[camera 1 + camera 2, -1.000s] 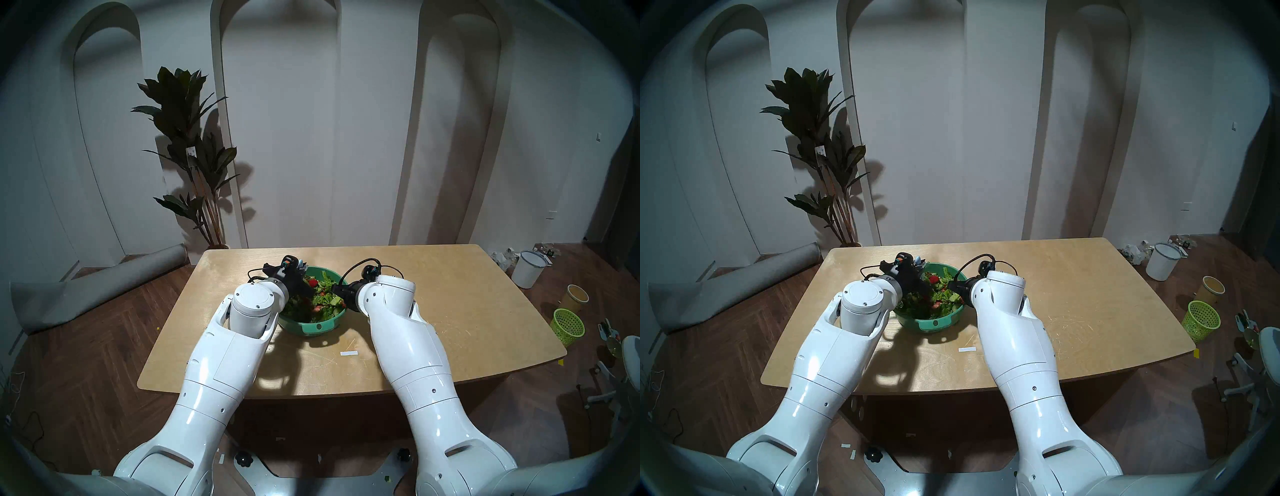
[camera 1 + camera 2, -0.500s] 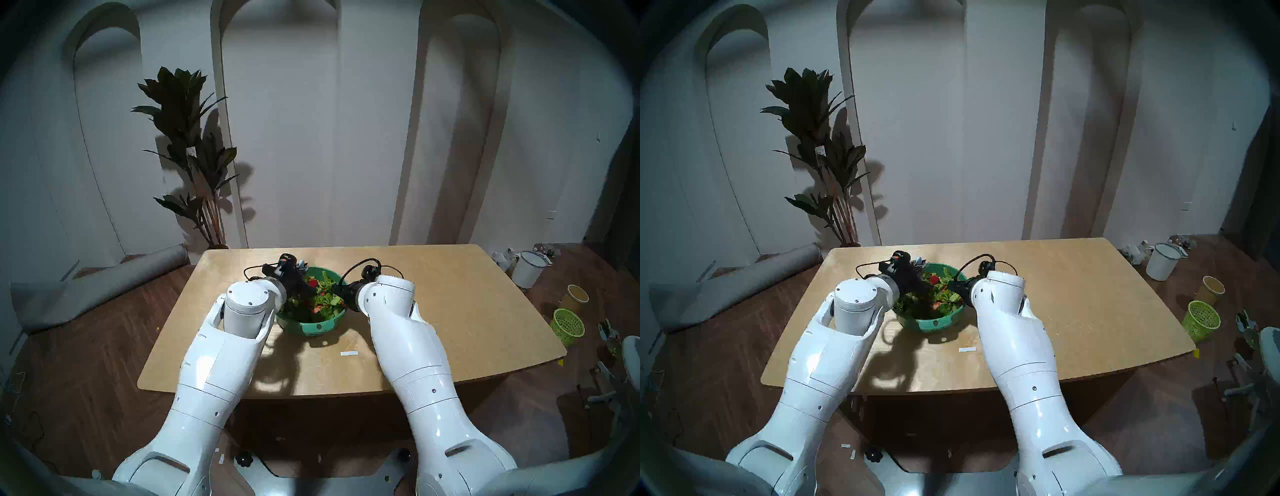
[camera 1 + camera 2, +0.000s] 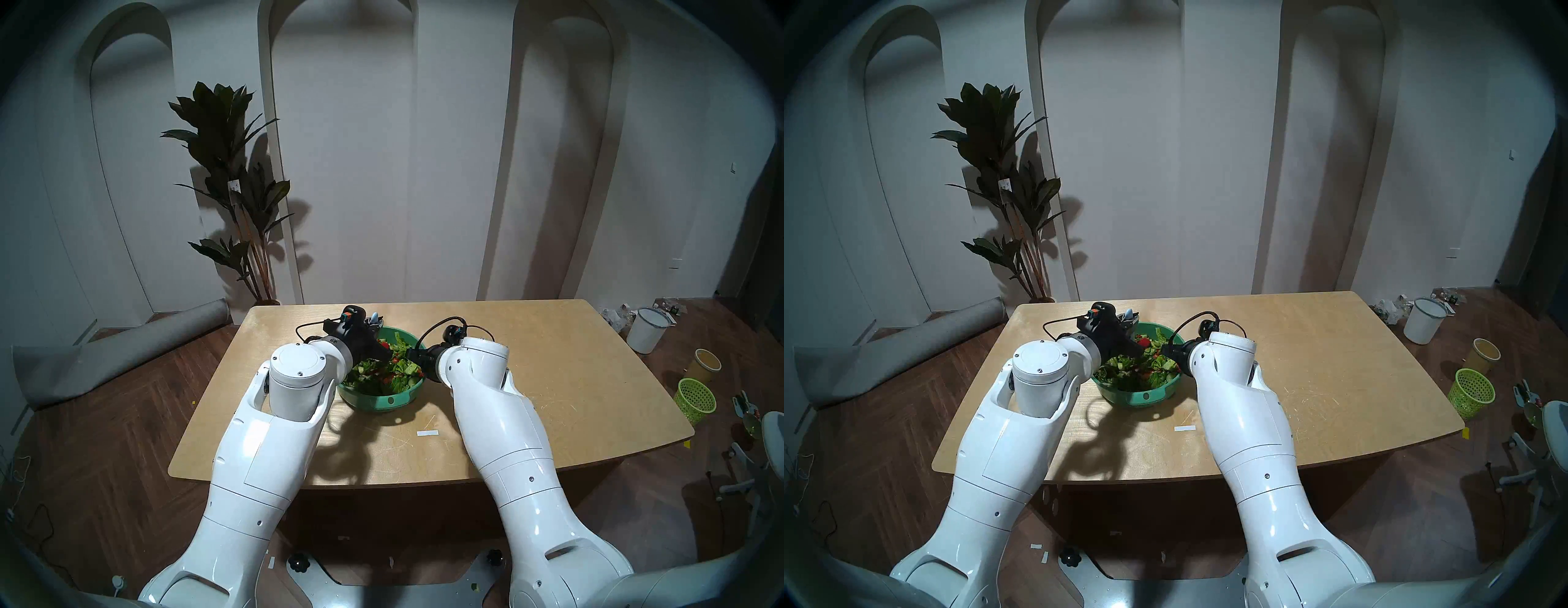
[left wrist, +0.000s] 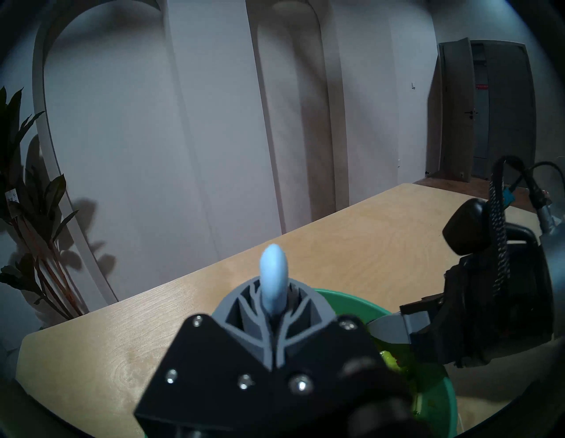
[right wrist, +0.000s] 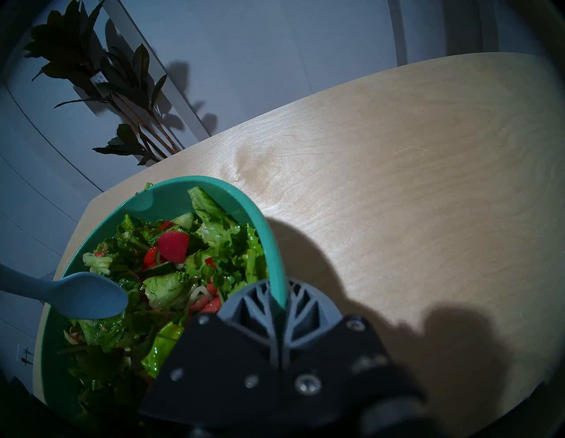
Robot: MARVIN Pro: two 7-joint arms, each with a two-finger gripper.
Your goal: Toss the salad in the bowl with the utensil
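**Now lifted: spoon clear of the greens**

Since a second ago the left pincer, clamped on the pale blue spoon, has risen and drawn back, ending one scoop. The right pincer stays clamped on the green bowl rim at 3 o'clock. Salad fills the bowl mid-surface.

On the tan surface, the green bowl is holding the salad, while the left end effector is gripping the pale blue utensil over its far left rim and the right end effector is pinching its right rim.
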